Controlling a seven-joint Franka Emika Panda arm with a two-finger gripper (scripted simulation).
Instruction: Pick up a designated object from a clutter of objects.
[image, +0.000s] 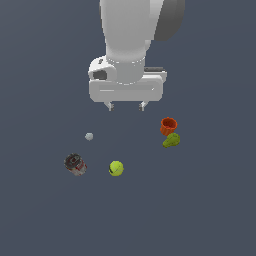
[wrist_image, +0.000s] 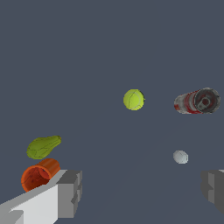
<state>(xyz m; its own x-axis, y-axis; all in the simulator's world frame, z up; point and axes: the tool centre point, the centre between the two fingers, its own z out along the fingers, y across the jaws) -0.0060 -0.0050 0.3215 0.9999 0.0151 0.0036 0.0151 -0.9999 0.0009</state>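
Note:
The yellow-green tennis ball (image: 116, 168) with a dark curved mark lies on the grey floor in the exterior view; it also shows in the wrist view (wrist_image: 134, 99). My gripper (image: 126, 106) hangs open and empty well above the floor, back from the ball. In the wrist view its two fingers (wrist_image: 70, 193) stand wide apart with nothing between them. The rest of the clutter lies around: an orange cup (image: 168, 125), a green pear-like fruit (image: 171, 140), a dark red-and-black can (image: 75, 164) and a tiny grey ball (image: 89, 136).
The cup (wrist_image: 39, 174) and pear (wrist_image: 43, 146) touch each other at the exterior view's right. The can (wrist_image: 197, 101) stands upright at the exterior view's left of the tennis ball. The tiny grey ball (wrist_image: 180, 156) sits apart from the others.

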